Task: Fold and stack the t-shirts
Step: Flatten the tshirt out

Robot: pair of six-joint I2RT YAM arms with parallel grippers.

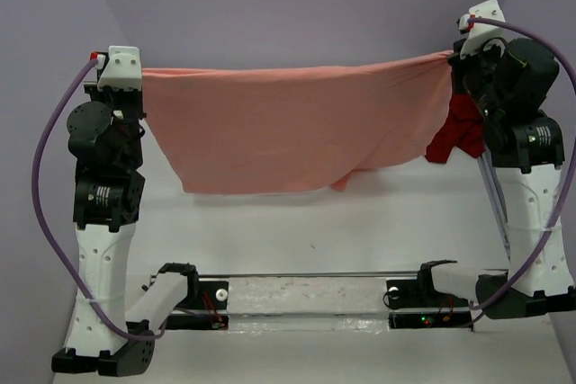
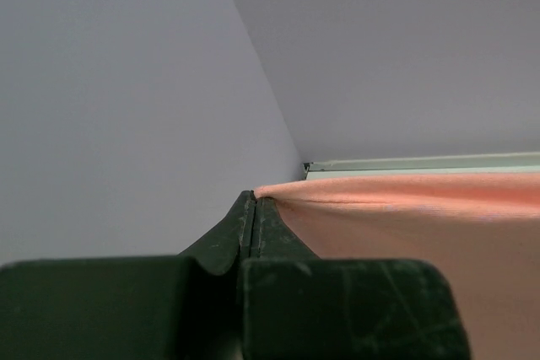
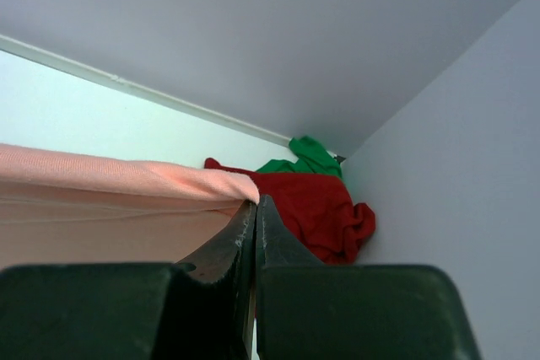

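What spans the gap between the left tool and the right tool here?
The salmon-pink t-shirt, hanging stretched, one end pinched in the left tool, the other in the right tool; clearest in the top external view.

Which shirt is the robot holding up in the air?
The salmon-pink t-shirt, stretched between the left gripper and right gripper. The dark red t-shirt and green t-shirt lie crumpled in the corner, held by nothing.

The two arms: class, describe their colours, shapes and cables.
The left arm and right arm share white lower shells, black rounded joints, white wrist caps. A purple cable loops beside each. The left hand and right hand have dark tapering fingers.
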